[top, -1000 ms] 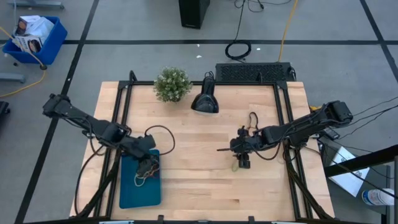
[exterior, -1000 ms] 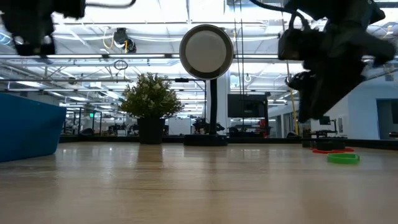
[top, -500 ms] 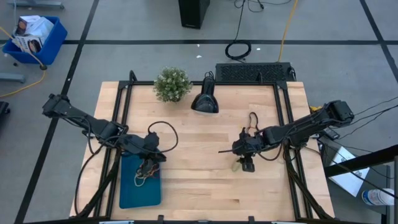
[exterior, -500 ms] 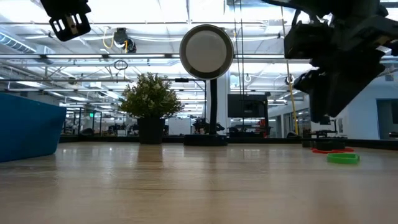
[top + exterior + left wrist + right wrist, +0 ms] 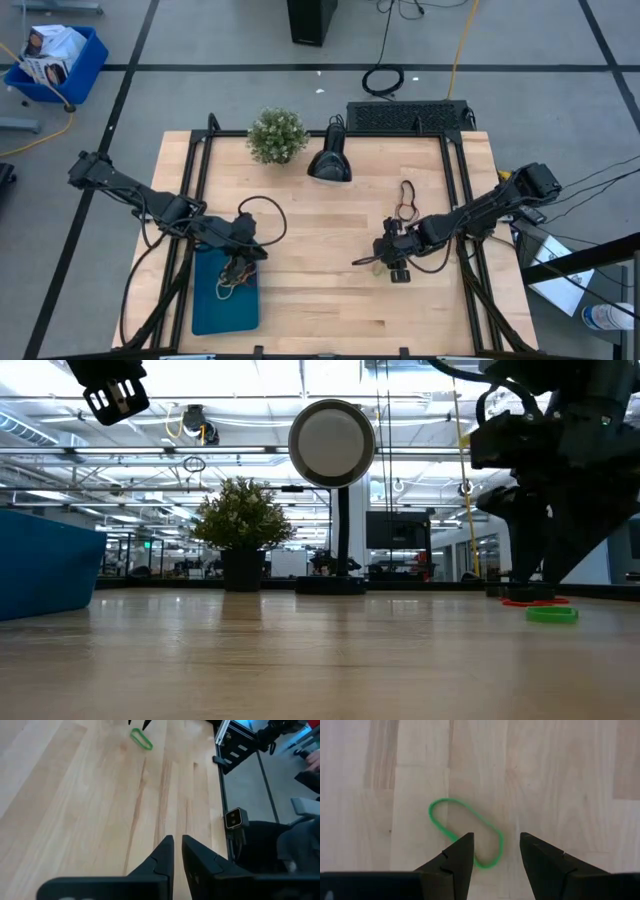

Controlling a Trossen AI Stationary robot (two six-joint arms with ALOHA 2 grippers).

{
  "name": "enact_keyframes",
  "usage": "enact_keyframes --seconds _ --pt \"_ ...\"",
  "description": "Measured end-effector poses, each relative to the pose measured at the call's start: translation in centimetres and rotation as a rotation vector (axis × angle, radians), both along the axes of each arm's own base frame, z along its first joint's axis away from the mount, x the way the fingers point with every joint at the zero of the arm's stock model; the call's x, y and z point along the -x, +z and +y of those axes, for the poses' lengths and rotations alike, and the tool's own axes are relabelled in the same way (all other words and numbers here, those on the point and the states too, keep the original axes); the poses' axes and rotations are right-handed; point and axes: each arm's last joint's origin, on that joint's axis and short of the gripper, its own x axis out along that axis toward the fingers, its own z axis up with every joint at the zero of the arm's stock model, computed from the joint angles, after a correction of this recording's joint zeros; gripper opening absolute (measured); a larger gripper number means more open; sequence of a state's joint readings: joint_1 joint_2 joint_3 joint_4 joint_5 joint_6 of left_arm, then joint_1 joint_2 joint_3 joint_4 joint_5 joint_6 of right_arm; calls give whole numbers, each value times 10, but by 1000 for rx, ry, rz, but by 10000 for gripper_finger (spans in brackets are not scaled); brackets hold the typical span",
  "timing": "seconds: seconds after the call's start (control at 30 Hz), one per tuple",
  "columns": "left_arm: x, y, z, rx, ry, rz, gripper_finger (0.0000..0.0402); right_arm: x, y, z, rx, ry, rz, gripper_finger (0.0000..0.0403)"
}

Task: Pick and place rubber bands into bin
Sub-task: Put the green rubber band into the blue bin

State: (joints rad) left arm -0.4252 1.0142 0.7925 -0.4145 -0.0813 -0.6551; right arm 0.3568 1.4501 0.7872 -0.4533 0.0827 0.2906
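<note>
The right gripper (image 5: 496, 855) hangs low over the wooden tabletop (image 5: 320, 225) toward its right edge, jaws spread apart and empty, straddling one end of a green rubber band (image 5: 465, 833) that lies flat on the wood. The left gripper (image 5: 177, 851) is raised above the teal bin (image 5: 225, 296) at the tabletop's front left corner, its fingers (image 5: 162, 854) almost together with only a thin gap and nothing between them. A small heap of rubber bands (image 5: 237, 273) lies in the bin, a red one (image 5: 407, 200) rests on the wood nearer the right edge, and a potted plant (image 5: 277, 135) and black lamp (image 5: 329, 160) stand along the back edge.
</note>
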Motion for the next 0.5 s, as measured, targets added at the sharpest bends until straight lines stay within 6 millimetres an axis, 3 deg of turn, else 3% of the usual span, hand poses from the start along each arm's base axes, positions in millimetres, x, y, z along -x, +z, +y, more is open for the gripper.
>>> enact_keyframes --seconds 0.3,0.5 --pt "0 0 0 -4 -3 -2 35 -4 -19 3 64 -13 52 145" --pt "0 0 0 -4 -3 -1 35 -4 -19 3 63 -17 58 126"
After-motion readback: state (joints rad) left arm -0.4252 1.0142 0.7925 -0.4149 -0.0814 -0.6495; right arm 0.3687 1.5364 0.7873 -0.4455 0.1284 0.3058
